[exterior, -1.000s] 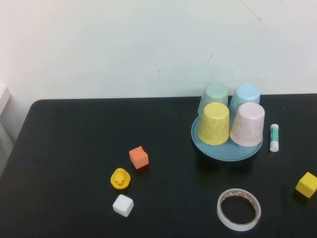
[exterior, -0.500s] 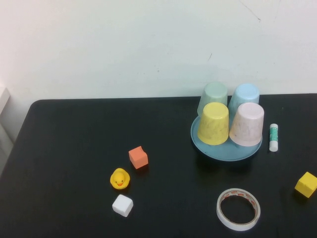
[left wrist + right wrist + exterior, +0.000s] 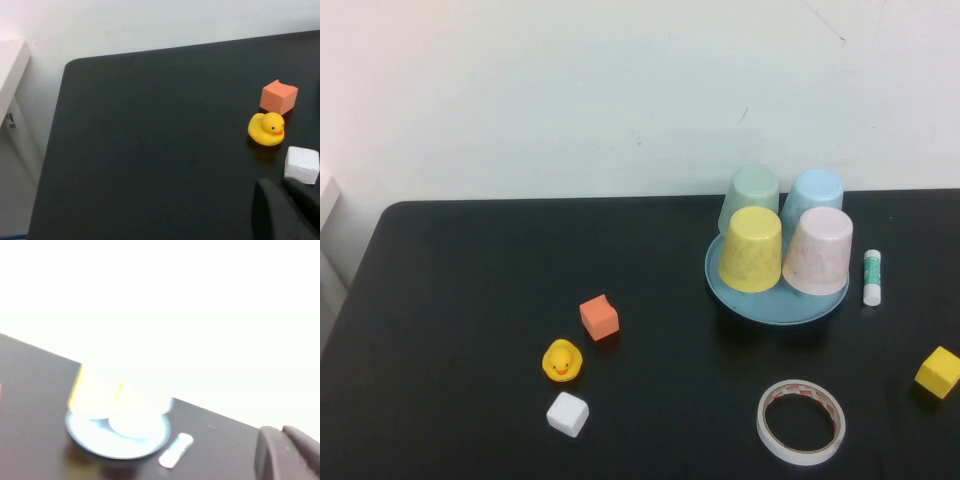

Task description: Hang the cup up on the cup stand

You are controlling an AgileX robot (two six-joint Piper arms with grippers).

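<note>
The pale pink cup stands upside down at the front right of the round teal cup stand, at the table's back right. Yellow, green and light blue cups stand upside down on the stand too and hide its pegs. Neither gripper shows in the high view. My left gripper is shut and empty, well above the table near the white cube. My right gripper is shut and empty, well apart from the stand, whose cups are washed out by glare.
A glue stick lies just right of the stand. A tape roll and a yellow cube sit at the front right. An orange cube, a rubber duck and a white cube sit left of centre.
</note>
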